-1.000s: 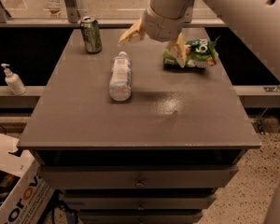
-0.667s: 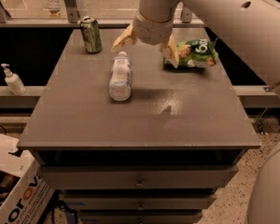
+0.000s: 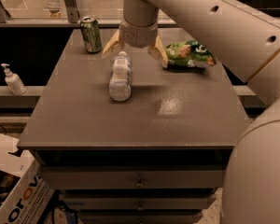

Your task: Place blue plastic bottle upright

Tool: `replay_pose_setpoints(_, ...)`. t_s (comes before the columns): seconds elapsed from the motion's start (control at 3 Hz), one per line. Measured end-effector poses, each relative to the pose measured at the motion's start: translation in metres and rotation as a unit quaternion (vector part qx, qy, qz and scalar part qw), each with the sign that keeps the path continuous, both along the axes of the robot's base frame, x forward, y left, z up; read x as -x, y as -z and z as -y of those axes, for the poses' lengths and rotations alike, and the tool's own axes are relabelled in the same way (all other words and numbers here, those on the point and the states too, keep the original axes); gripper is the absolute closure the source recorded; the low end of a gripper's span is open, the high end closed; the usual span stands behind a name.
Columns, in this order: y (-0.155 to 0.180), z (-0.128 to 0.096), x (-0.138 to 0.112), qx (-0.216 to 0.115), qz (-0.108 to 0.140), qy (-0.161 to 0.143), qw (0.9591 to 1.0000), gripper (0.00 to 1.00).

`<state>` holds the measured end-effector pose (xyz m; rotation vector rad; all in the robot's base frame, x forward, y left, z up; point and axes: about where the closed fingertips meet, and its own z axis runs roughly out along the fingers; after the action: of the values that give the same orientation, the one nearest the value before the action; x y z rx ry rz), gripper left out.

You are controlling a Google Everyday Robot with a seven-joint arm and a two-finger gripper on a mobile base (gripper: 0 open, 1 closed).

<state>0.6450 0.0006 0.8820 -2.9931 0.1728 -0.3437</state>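
Note:
The blue plastic bottle (image 3: pixel 120 77) lies on its side on the grey table (image 3: pixel 130 120), cap end pointing away toward the back. My gripper (image 3: pixel 135 49) hangs open just above and behind the bottle's cap end, one tan finger (image 3: pixel 113 43) to the left of the cap and the other (image 3: pixel 157 54) well to the right. The fingers do not touch the bottle.
A green drink can (image 3: pixel 90 34) stands at the table's back left corner. A green snack bag (image 3: pixel 190 54) lies at the back right. A white pump dispenser bottle (image 3: pixel 12 80) stands on a shelf to the left. A cardboard box (image 3: pixel 11 190) sits on the floor at lower left.
My gripper has moved left, from above the snack bag side to above the bottle's cap end. The bottle, can and bag have not moved.

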Motion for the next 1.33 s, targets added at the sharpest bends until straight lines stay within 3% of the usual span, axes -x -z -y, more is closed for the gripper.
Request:
replay_pose_setpoints(0.67, 0.014, -0.02, -0.015, 0.013, -0.001, -0.014, 0.9998, 0.0)
replay_pose_setpoints(1.33, 0.03, -0.025, -0.03, 0.023, -0.011, -0.015, 0.9995, 0.0)
